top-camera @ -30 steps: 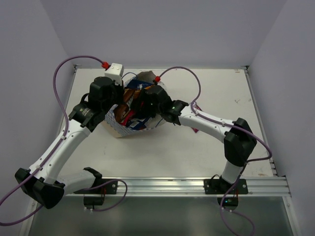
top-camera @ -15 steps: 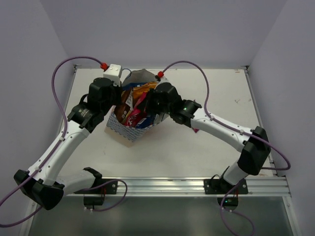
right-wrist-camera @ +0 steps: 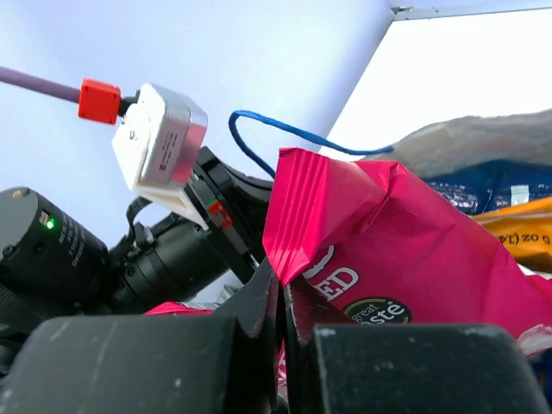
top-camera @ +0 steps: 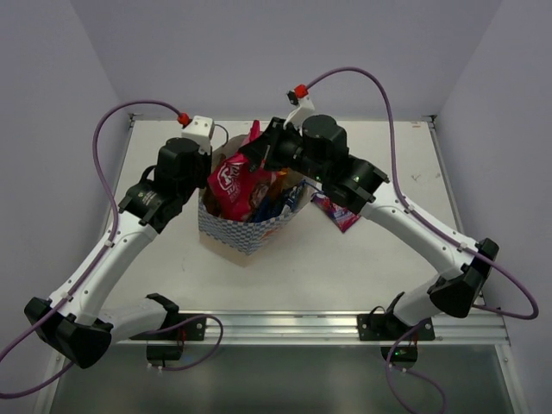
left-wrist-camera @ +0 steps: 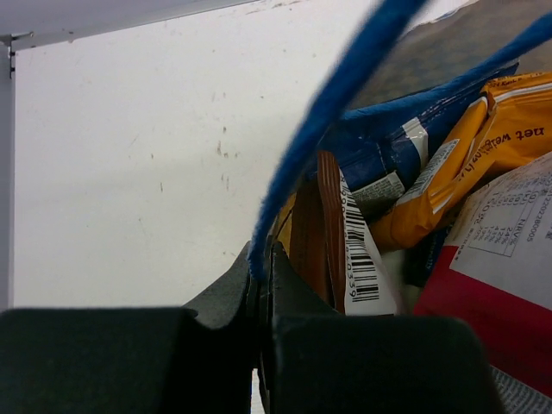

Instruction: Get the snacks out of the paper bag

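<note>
The paper bag (top-camera: 244,231), cream with a blue pattern, stands open on the table with several snacks inside. My left gripper (left-wrist-camera: 261,259) is shut on the bag's blue string handle (left-wrist-camera: 345,95) at the bag's left rim (top-camera: 207,172). My right gripper (right-wrist-camera: 280,280) is shut on the top edge of a red packet (right-wrist-camera: 388,250) and holds it over the bag's mouth (top-camera: 231,185). An orange packet (left-wrist-camera: 483,129), a blue packet (left-wrist-camera: 388,159) and a brown packet with a barcode (left-wrist-camera: 332,233) lie in the bag.
A magenta packet (top-camera: 336,210) lies on the table right of the bag, under my right arm. The left wrist's camera block (right-wrist-camera: 159,142) is close to the held packet. White table (top-camera: 388,164) stretches to the right; walls close the back and sides.
My right gripper closed on the red packet inside the bag and rose with it. The right arm lifted and swung back. The bag stood up straighter. The left gripper stayed shut on the handle.
</note>
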Robot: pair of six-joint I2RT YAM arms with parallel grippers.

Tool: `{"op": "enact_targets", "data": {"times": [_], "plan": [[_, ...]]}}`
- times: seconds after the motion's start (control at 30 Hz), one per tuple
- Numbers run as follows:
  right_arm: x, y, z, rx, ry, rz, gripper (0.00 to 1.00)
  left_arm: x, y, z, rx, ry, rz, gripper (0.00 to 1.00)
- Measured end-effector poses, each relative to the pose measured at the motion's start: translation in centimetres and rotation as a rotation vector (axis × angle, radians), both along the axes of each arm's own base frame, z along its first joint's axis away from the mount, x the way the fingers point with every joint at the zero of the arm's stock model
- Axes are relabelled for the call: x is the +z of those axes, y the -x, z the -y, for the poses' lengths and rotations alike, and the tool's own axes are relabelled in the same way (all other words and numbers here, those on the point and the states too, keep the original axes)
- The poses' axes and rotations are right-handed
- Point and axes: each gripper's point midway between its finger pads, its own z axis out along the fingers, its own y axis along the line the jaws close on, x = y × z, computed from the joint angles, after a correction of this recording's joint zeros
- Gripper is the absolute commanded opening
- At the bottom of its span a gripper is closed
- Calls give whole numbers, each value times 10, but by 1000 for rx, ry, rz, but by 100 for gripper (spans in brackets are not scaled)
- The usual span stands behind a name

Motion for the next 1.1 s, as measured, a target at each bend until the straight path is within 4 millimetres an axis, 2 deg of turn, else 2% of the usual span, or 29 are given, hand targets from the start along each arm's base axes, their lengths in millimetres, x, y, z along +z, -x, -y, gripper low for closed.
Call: {"op": "enact_targets", "data": {"times": [0.1,0.3,0.4,0.47,0.6,0.67,0.73,0.83,0.97,1.1], "plan": [[0,-6,-2,1,3,5,0,1,-1,-3,13,-6,4,0],[-17,-22,-11,27,57,-25,0,2,-3,-12,54,-36,16,0],[-3,-25,-5,28,68,-6,0,3,-5,-20,78,-54,21,0],[20,-30,6,13,46,29,0,3,-8,-30,101,-61,20,0],[70,-46,44,-48,-24,112,0,7,-17,-56,173,-63,28,0],[89,-57,71,-99,-48,147,0,9,-23,-67,196,-69,31,0],[105,-66,100,-144,-68,175,0,14,-28,-75,212,-83,38,0],[118,-80,138,-213,-84,202,0,22,-36,-78,213,-104,60,0],[116,-106,178,-296,-74,201,0,28,-42,-77,196,-127,80,0],[95,-148,199,-331,-58,178,0,28,-42,-75,167,-139,80,0]]}}
